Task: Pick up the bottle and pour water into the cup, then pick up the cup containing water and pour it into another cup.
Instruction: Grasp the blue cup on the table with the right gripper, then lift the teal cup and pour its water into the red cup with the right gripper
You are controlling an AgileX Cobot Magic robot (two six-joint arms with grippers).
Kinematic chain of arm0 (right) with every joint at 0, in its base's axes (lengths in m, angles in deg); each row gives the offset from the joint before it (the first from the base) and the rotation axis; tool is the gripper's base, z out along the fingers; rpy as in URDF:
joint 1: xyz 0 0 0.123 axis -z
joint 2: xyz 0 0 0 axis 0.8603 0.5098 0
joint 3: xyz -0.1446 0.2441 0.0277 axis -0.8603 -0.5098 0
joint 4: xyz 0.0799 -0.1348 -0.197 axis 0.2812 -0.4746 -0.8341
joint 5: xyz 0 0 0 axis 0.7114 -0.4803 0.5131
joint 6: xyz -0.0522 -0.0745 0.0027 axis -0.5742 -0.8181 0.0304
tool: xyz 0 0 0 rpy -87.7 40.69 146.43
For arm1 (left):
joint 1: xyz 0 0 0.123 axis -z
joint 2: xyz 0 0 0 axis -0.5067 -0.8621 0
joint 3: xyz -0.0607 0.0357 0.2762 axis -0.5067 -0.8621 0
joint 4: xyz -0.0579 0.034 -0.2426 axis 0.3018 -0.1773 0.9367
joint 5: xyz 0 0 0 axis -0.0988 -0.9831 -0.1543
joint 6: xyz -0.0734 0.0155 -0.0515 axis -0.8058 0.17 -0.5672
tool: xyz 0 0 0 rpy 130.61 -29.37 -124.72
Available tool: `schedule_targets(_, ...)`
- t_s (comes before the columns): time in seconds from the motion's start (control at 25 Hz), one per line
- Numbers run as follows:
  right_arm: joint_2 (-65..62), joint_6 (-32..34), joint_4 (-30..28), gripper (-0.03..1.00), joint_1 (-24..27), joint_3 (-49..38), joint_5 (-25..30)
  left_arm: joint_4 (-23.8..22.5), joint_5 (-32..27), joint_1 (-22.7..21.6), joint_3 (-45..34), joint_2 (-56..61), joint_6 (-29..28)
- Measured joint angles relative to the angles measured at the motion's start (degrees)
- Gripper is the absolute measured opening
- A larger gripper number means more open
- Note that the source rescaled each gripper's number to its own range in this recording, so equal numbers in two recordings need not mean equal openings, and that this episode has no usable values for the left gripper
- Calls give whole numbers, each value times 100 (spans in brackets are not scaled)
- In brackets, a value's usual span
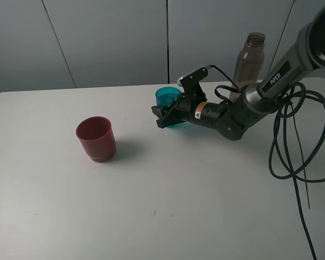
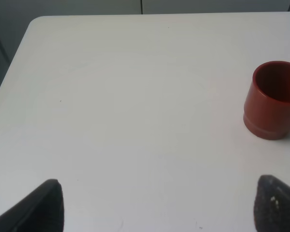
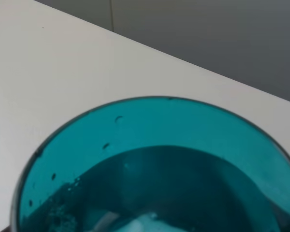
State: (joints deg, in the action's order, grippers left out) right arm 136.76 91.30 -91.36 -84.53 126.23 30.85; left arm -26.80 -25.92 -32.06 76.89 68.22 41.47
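Two cups in play. Our right gripper (image 1: 170, 115) is clamped on the teal cup (image 1: 167, 97), far side of the surface (image 1: 206, 206), left of the bottle (image 1: 249, 57). We should lift level, travel slowly to the red cup (image 1: 96, 138), and tilt gradually.

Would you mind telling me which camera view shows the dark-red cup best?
Exterior high view: the dark-red cup stands whole, unobstructed. The left wrist view crops its side; the right wrist view lacks it.
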Motion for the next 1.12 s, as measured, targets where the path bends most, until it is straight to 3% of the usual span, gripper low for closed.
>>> schedule_targets(0.28,-10,24,0,5,-10,0,11,0,0,0,0,0,0)
schedule_targets(0.72,-679,46,-24,5,-172,29,552,0,0,0,0,0,0)
schedule_targets(1.12,-688,67,-129,5,-683,947,1106,0,0,0,0,0,0)
